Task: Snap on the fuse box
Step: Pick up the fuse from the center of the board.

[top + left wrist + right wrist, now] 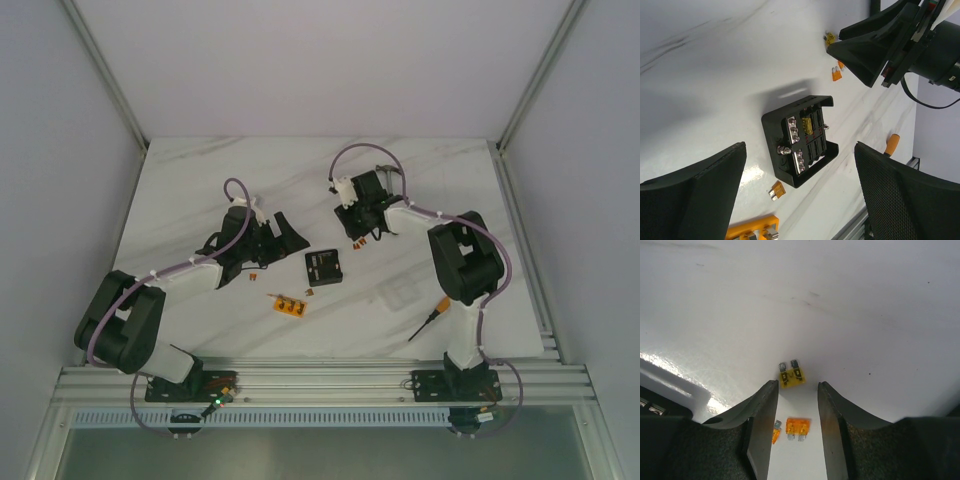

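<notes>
**Top external, then wrist views: pick-and-seat procedure**

Top external view. The fuse box (322, 267) lies flat near the middle of the table (200, 180), between the two arms. The left gripper (292, 230) hangs just left of it with its jaws spread wide, holding nothing. The right gripper (358, 230) points down over a fuse cluster (358, 243) beyond the box. Count: one fuse box, one orange strip (288, 305), one screwdriver (432, 320), two grippers. Other single fuses are too small to count reliably in this view.

Left wrist view. The box lies centred between the spread fingers and clear of both. Count: one seated yellow fuse (809, 125) in the box, one stray orange fuse (777, 190) just beside the box, and three fuses by the right gripper.

Right wrist view. The jaws stand partly spread and pinch nothing. Count: one loose yellow fuse (791, 375) just past the fingertips (757, 410), one orange fuse (797, 427) on the table between the fingers, and one half-hidden orange fuse (776, 432) at the edge of a finger.

Procedure, as judged. The step in hand is probably picking one fuse for the box.
1. Centre the jaws on a single fuse.
2. Descend straight.
3. Close on the plastic body, not the blades, and keep neighbouring fuses out of the grip.

The left gripper is well placed to steady the box during pressing.
</notes>
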